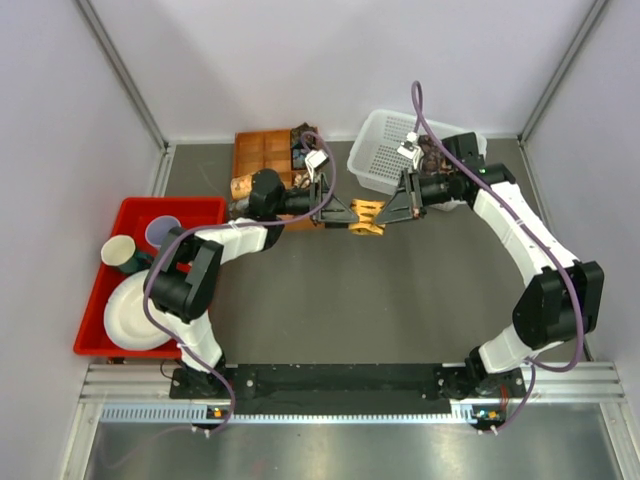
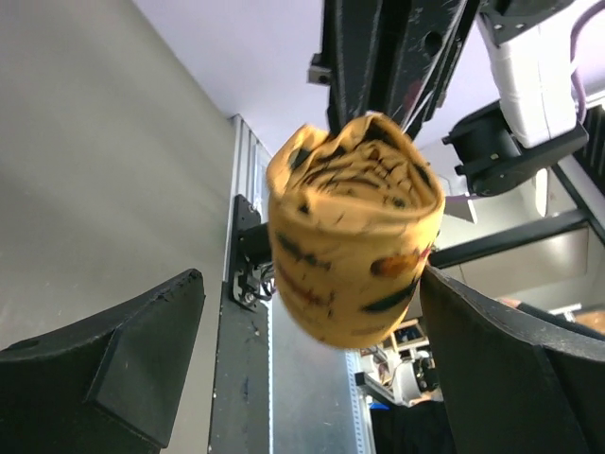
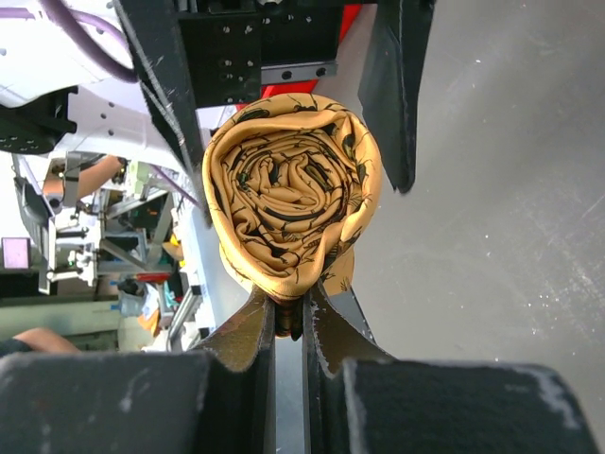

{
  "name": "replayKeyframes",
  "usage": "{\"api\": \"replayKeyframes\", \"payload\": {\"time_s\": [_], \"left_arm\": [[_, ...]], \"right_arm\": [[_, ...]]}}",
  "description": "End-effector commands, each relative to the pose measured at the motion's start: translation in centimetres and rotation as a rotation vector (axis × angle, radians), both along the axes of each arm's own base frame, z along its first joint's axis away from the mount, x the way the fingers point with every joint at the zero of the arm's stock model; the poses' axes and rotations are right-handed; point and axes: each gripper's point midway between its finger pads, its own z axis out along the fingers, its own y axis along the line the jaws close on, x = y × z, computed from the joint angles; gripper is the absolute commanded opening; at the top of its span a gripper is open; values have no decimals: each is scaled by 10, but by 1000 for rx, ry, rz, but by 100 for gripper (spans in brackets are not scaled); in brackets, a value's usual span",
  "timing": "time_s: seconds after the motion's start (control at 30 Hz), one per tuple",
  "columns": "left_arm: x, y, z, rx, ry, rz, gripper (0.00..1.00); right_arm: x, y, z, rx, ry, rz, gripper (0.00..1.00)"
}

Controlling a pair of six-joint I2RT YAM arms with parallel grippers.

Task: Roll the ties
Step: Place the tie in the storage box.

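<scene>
A golden-yellow tie with dark markings, wound into a fist-sized roll, hangs above the grey table between both grippers. My right gripper is shut on a fold at the roll's edge; its wrist view shows the spiral end of the tie just above the pinching gripper. My left gripper is open, its fingers straddling the tie. In the left wrist view the gripper has one finger well apart from the roll and the other right against it.
An orange-brown compartment tray at the back holds dark rolled ties, with a tan speckled roll beside it. A white mesh basket holds a dark tie. A red bin of dishes stands at the left.
</scene>
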Motion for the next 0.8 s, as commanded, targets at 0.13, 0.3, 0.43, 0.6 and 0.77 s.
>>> {"api": "replayKeyframes", "payload": {"time_s": [0.13,0.3,0.43,0.6,0.77], "left_arm": [[-19,-11,40,-102,-145,-91,90],[-22,-13,40,-101,-142,-100,72],[-21,-12,38,-97,-137,-91,61],[-22,-13,42,-102,-146,-96,62],[-27,-20,45,-101,-160,-131,71]], "right_arm": [[-6,8,25,32,-112,25,0],[-3,8,23,18,-120,10,0],[-5,7,24,13,-133,4,0],[-6,4,18,-21,-148,-11,0],[-3,0,13,-65,-179,-36,0]]}}
